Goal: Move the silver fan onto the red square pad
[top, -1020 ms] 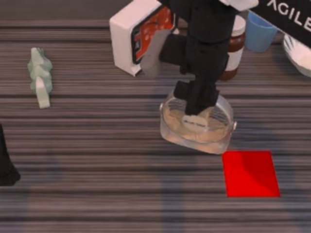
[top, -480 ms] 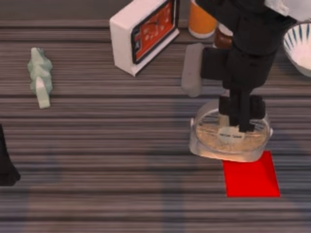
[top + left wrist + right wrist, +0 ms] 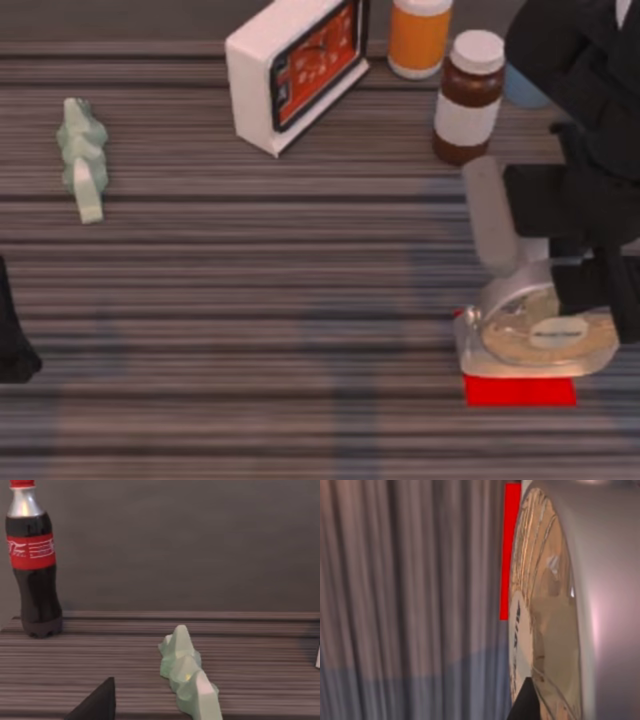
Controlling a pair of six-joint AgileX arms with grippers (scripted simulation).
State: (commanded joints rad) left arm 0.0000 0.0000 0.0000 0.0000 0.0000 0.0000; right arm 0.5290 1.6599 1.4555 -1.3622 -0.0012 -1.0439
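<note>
Right hand (image 3: 590, 300), near the table's (image 3: 250, 300) right edge, fingers clamped on the silver fan (image 3: 535, 335). The fan covers most of the red square pad (image 3: 520, 391). Left hand (image 3: 12, 350) parked at the left edge; its finger state cannot be told.

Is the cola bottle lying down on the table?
No, the cola bottle stands upright on the table, red cap up.
</note>
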